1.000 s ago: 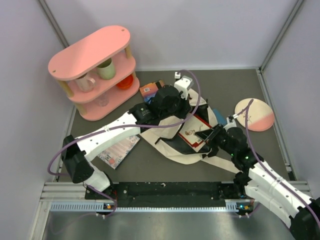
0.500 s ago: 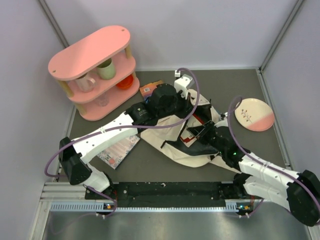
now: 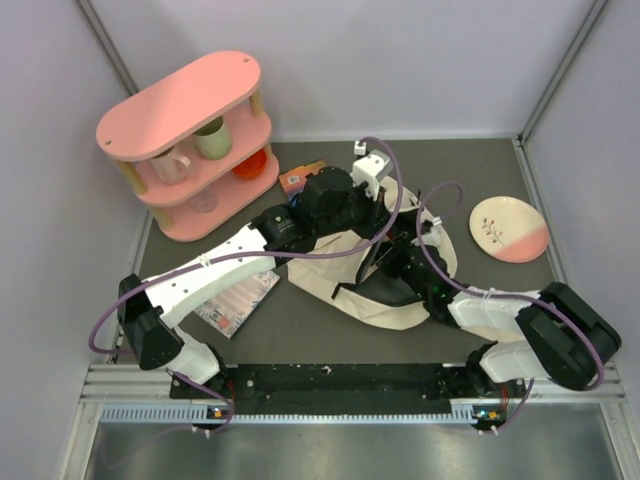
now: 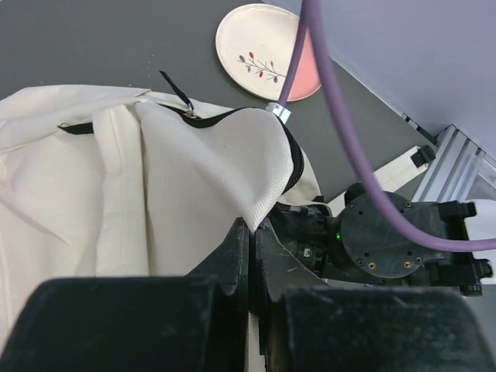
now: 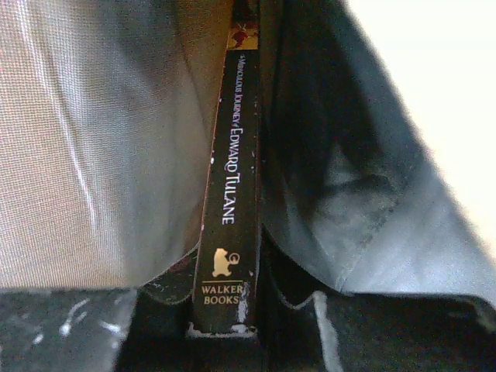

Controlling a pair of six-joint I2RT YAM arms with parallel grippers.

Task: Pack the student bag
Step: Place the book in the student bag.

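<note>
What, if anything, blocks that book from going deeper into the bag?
Nothing visible. The left end effector pinches the edge of the bag, lifting it open. The book, held in the right end effector, lies between the fabric walls, with only lining on either side.

Lab test cell: blank walls (image 3: 400, 70), aluminium rail (image 3: 110, 390).

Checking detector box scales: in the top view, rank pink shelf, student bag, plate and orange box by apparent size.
1. pink shelf
2. student bag, partly hidden, so it may rival the shelf
3. plate
4. orange box
</note>
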